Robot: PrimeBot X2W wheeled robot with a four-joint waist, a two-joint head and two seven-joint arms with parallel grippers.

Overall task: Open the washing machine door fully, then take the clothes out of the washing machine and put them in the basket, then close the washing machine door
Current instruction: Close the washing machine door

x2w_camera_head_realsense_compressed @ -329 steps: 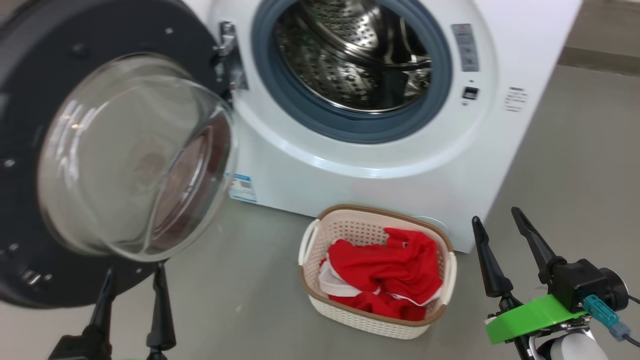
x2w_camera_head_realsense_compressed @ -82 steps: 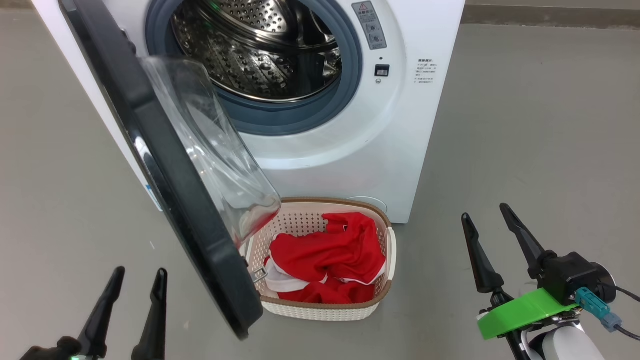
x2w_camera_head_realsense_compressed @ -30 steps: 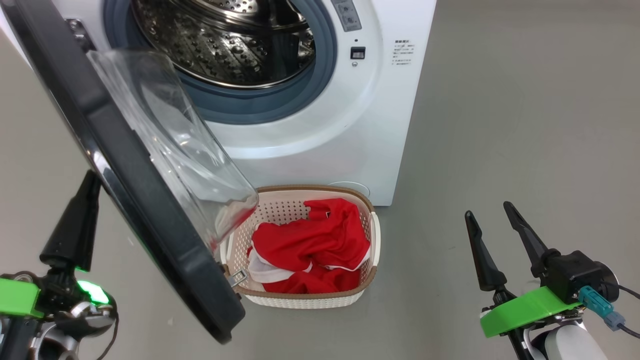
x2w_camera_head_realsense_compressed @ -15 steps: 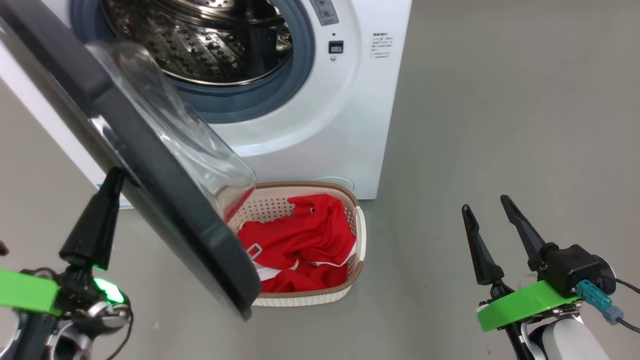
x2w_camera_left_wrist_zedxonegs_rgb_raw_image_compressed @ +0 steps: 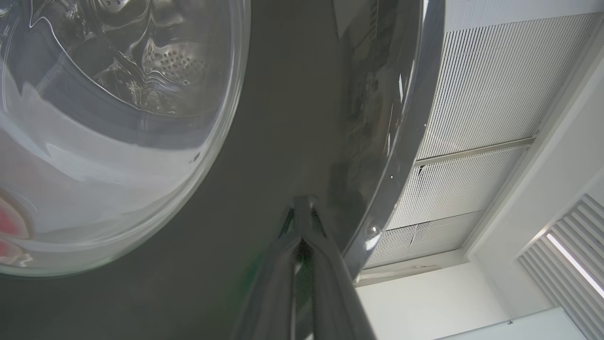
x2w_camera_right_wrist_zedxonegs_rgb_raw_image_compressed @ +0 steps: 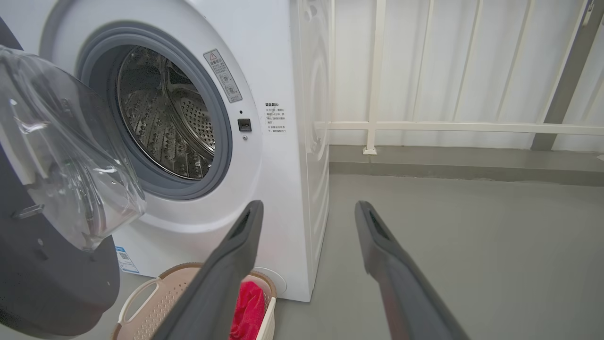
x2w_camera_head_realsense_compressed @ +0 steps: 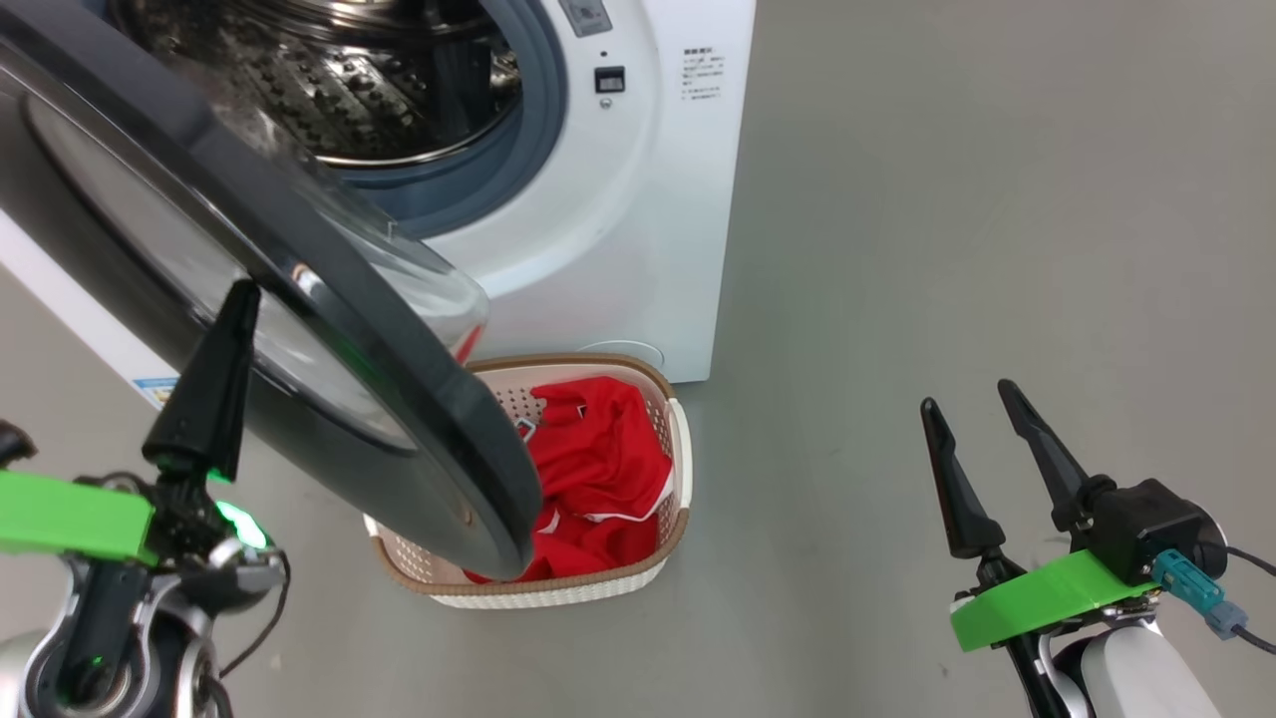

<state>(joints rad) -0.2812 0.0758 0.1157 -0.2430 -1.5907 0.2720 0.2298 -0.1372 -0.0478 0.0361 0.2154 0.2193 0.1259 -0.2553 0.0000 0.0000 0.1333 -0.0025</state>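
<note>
Head view, described left to right. At the lower left, the left gripper points up with its two dark fingers pinched together and holding nothing. Its tips appear to rest on the outer face of the washing machine door. The left wrist view supports this: the left gripper meets its own reflection in the glossy black frame, just beside the door's edge. The fingers are probably closed to make one firm point for pushing, not for grasping.

The door stands at an angle, partway between open and shut, and its lower edge hangs over the near left part of the basket. Behind it is the washing machine, and no red fabric shows in the visible part of its steel drum. The basket sits on the grey floor, close against the machine's front and below the opening, likely to keep the drop short. The red clothes lie heaped inside it.

At the lower right, well apart from the machine, the right gripper hangs with its fingers spread wide, holding and touching nothing. It seems parked out of the door's way. That leaves closing the door as the step in hand.
</note>
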